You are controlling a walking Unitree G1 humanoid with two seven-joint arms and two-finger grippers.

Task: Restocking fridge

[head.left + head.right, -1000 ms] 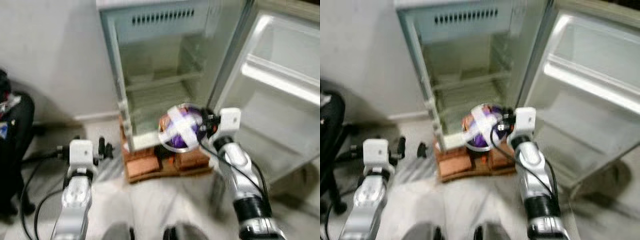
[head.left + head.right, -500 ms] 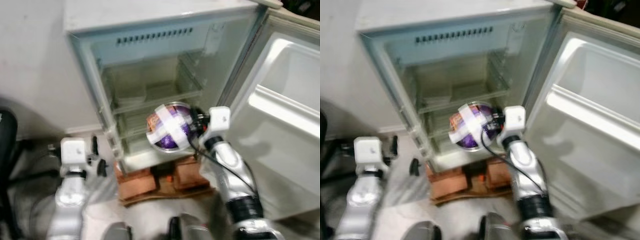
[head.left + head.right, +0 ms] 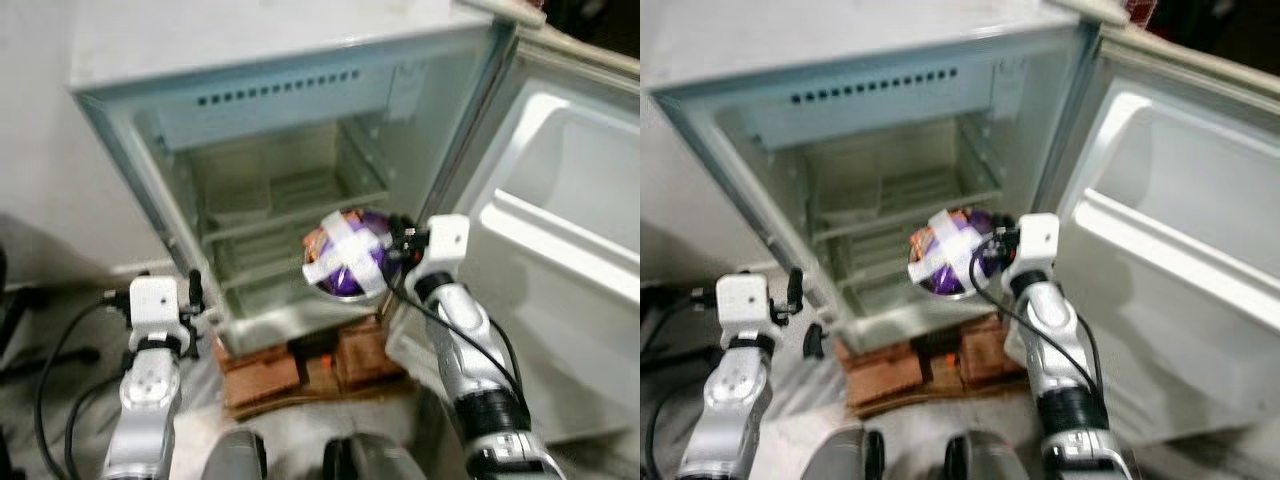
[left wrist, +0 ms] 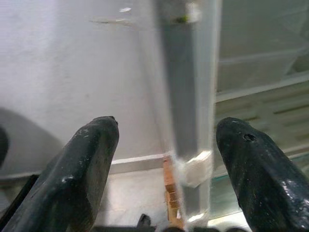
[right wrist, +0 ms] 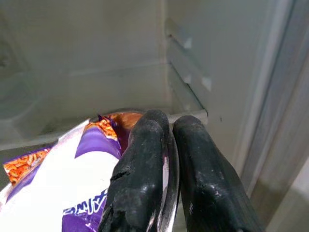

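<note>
A small white fridge (image 3: 130,45) stands open against a pale wall, its door (image 3: 560,250) swung wide to the robot's right. The fridge rests on a low stack of reddish-brown blocks (image 3: 300,365).

The right gripper (image 3: 392,250) is raised in front of the open fridge compartment, at about the height of the lower shelf. Its two black fingers (image 5: 145,164) are pressed together on the rim of one round metal bowl, which holds purple snack packets with white bands crossing them. The bowl sticks out from the fingertips toward the robot's left, top tilted toward the camera, held in the air just before the fridge opening and touching no shelf. In the right wrist view the packets lie beside and below the fingers, with the fridge's inner wall and shelf ledges behind it.

The left gripper (image 3: 195,300) is held low near the fridge's left front edge, its two fingers (image 4: 87,174) spread wide apart with nothing between them.

Two shelves (image 3: 290,215) can be counted inside, one above the other. One bowl and two grippers are in sight. Dark cables (image 3: 55,350) hang from the left arm.
</note>
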